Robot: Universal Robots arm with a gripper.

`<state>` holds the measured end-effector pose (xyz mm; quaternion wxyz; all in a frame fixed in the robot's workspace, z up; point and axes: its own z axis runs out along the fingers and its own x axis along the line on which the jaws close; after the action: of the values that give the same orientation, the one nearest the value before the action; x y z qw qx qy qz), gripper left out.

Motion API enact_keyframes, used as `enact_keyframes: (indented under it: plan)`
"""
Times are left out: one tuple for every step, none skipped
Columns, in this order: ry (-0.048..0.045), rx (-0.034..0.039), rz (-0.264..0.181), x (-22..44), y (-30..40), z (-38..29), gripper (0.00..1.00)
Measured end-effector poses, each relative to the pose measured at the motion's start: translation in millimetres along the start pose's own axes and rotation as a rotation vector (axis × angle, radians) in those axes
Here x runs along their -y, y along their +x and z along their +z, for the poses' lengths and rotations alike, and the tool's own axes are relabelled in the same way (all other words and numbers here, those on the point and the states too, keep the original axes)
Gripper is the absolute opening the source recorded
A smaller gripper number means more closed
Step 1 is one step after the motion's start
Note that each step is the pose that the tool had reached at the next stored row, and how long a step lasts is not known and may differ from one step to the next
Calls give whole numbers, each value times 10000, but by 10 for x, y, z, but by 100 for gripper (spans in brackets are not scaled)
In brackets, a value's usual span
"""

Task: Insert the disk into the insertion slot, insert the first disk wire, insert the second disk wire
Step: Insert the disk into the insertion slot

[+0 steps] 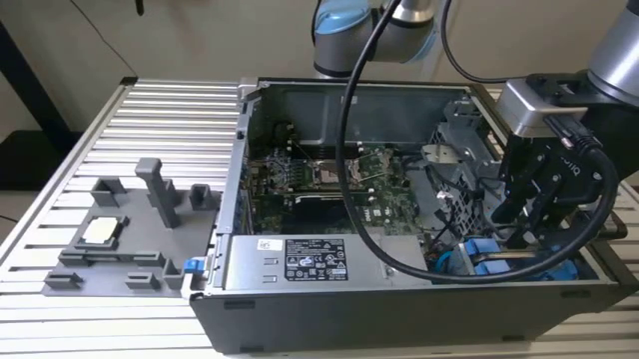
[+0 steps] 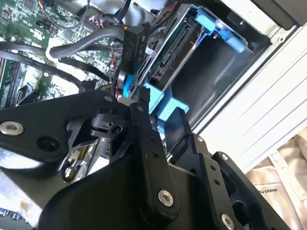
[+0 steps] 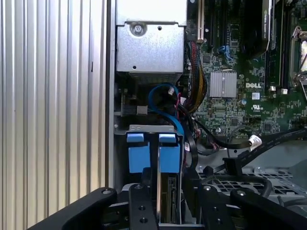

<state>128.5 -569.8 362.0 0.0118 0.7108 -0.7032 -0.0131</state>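
Observation:
The disk (image 2: 165, 57) stands edge-on in the insertion slot (image 3: 148, 128), the grey metal bay at the case's corner on the exterior view's right (image 1: 469, 224). Its blue carrier (image 3: 169, 153) is at the slot mouth, beside a second blue tab (image 3: 136, 153). My gripper (image 2: 163, 103) reaches down into that corner (image 1: 519, 235), one finger on each side of the carrier, pressed close to it. A blue wire (image 3: 165, 87) loops down toward the disk. A black wire connector (image 2: 133, 45) hangs right beside the disk's socket edge; I cannot tell whether it is plugged in.
The open case lies on a ribbed aluminium table (image 1: 150, 112). Inside are the green motherboard (image 1: 330, 179) and the grey power-supply box (image 1: 299, 262). A grey fixture (image 1: 130, 224) sits on the exterior view's left. The arm's thick black cable (image 1: 349, 149) hangs across the case.

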Motion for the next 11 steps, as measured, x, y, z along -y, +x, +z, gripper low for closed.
enact_keyframes:
  plan:
    - [-1, -1, 0, 0, 0, -12, 41]
    - [-3, 0, 0, -1, 0, -29, 41]
    - [-5, -1, 1, -2, 0, -57, 41]
    - [-6, -3, 1, -3, 0, -92, 41]
    - [-7, -4, 1, -4, -1, -130, 41]
    - [-7, -5, 1, -6, -1, -169, 41]
    - [-8, -7, 1, -7, -2, -214, 41]
    - [-8, -9, 1, -9, -3, -255, 41]
    - [-8, -9, 1, -11, -4, -298, 41]
    - [-8, -10, 1, -12, -6, -339, 41]
    - [-8, -13, 1, -13, -7, -375, 41]
